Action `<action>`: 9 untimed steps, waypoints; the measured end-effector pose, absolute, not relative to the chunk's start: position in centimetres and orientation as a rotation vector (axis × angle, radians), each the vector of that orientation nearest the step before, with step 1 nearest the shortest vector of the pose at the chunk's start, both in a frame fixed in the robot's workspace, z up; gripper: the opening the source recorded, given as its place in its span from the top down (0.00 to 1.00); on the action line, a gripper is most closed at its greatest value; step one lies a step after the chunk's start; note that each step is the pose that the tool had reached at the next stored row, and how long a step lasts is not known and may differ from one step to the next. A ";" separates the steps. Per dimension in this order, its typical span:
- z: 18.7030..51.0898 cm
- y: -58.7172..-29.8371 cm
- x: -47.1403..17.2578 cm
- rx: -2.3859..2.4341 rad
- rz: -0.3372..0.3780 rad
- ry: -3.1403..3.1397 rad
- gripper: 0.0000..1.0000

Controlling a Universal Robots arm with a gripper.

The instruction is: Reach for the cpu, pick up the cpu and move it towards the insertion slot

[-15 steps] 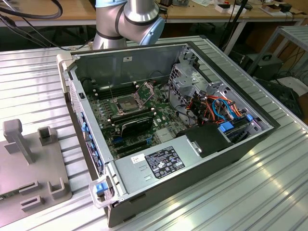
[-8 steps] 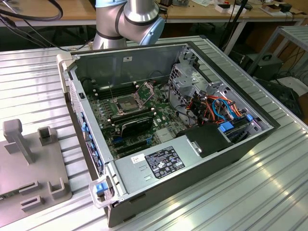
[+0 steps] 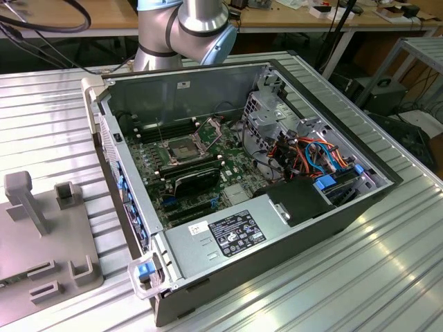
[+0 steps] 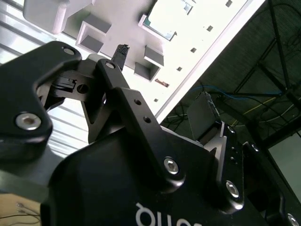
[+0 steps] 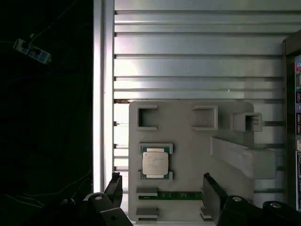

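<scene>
Ribbed metal table [image 5: 188, 61], grey fixture plate [image 5: 188, 155], cpu [image 5: 155, 163] (untouched) just ahead of spread, empty end effector [image 5: 161, 177].

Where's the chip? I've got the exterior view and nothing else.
Observer: In the first wrist view the chip lies flat on the grey holder plate, between two small brackets.
Operator: Claw on it?
Observer: No. The claw is open and holds nothing. Its fingers are spread wider than the chip and do not touch it.
Operator: Anything else next to it?
Observer: A thin green strip lies on the same plate, beside the chip.
</scene>
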State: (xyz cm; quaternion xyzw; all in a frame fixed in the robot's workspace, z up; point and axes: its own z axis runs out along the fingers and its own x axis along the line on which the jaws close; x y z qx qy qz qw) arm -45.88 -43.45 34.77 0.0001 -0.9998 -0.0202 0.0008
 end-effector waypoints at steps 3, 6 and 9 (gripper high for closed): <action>34.7 -43.5 -45.9 0.000 -0.063 -3.139 0.22; 34.5 -43.5 -45.9 0.000 -0.063 -3.139 0.22; 34.4 -43.5 -45.9 0.000 -0.063 -3.139 0.22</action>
